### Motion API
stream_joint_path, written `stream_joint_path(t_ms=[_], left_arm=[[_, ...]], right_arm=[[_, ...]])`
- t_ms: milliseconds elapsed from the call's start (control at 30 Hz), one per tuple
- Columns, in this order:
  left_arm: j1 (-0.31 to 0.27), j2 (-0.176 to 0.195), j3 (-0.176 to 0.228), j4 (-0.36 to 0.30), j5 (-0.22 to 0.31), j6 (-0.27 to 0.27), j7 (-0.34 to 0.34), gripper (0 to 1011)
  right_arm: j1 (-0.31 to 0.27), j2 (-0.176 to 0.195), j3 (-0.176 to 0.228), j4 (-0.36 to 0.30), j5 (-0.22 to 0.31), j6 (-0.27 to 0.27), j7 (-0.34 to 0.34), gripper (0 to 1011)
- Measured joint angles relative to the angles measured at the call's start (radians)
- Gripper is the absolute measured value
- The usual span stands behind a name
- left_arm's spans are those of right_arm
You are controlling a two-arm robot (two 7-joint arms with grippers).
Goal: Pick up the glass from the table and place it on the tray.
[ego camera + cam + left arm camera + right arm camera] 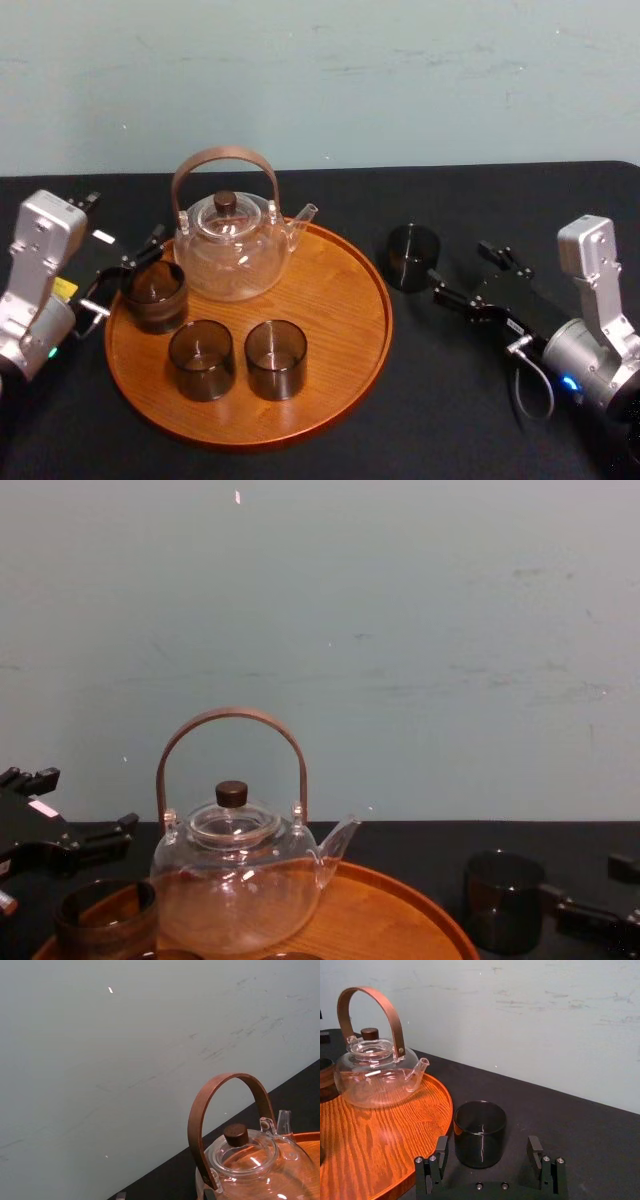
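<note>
Currently looking down on the black table (450, 410), spreading under everything. Finding the tray (340, 300) lying flat on it, left of centre. Seeing the right gripper (487, 1145) reaching in low over the table right of the tray, fingers parted wide and gripping nothing. Seeing the left gripper (130, 272) hovering at the tray's left rim, fingers likewise spread, holding nothing. Noting the clear teapot (230, 250) standing at the back of the tray under its brown hoop handle. Counting three dark cups on the tray: the left cup (155, 295) just beside the left gripper's tips, the front-left cup (201, 358) and the front-right cup (275, 358) standing close together. Spotting the glass (480, 1132) standing upright on the table, just off the tray's right rim, sitting at the mouth of the right gripper's parted fingers; not managing to tell whether touching them.
</note>
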Motion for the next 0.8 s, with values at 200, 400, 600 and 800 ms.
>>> stream_joint_path(t_ms=[200,400,600,800], left_arm=[[0.0,0.0,0.0,0.0,0.0,0.0,0.0,1001],[0.0,0.0,0.0,0.0,0.0,0.0,0.0,1001],[0.0,0.0,0.0,0.0,0.0,0.0,0.0,1001],[0.0,0.0,0.0,0.0,0.0,0.0,0.0,1001]], right_arm=[[0.044,-0.015,-0.021,0.051,-0.019,0.002,0.005,1002],[0.087,-0.031,-0.04,0.101,-0.035,-0.003,0.015,1003],[0.126,-0.048,-0.055,0.156,-0.044,-0.014,0.025,1002],[0.16,-0.059,-0.064,0.205,-0.05,-0.025,0.035,1002]])
